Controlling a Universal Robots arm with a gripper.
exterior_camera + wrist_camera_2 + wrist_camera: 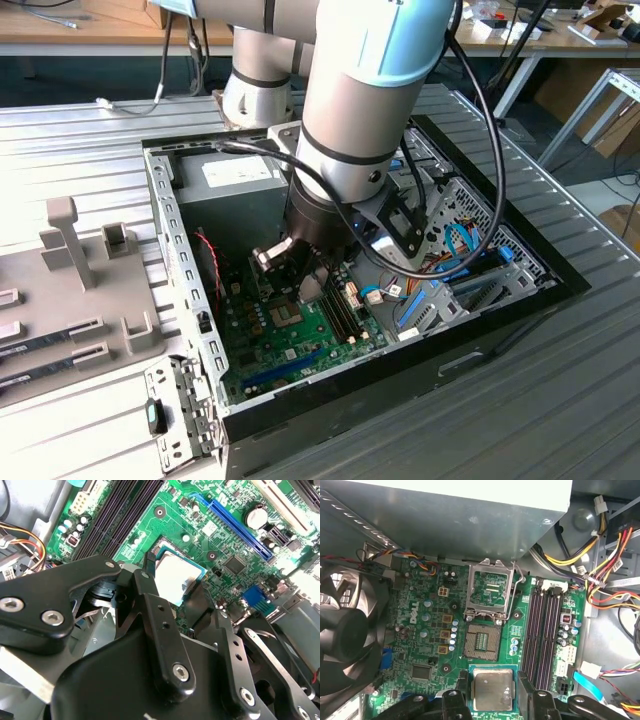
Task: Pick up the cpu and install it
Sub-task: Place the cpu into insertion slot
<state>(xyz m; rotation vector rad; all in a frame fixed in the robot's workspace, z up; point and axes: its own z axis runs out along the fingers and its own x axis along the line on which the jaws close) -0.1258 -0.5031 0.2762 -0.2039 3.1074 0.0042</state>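
Observation:
The cpu (492,689), a small square chip with a silvery-grey top and a thin green rim, sits between my two black fingertips (463,684) in both wrist views. My gripper (493,696) is shut on the cpu (176,576) and holds it a little above the green motherboard (427,630). The open socket (482,643) shows its contact grid just beyond the chip, with its metal load frame (490,587) flipped up past it. In the exterior view my gripper (300,278) hangs low inside the computer case over the socket (285,315).
The open computer case (520,290) lies on a ribbed metal table. A grey power supply (470,515), a black fan (345,630), dark memory slots (543,630) and bundles of coloured cables (605,560) ring the socket. A grey fixture (75,290) stands at the exterior view's left.

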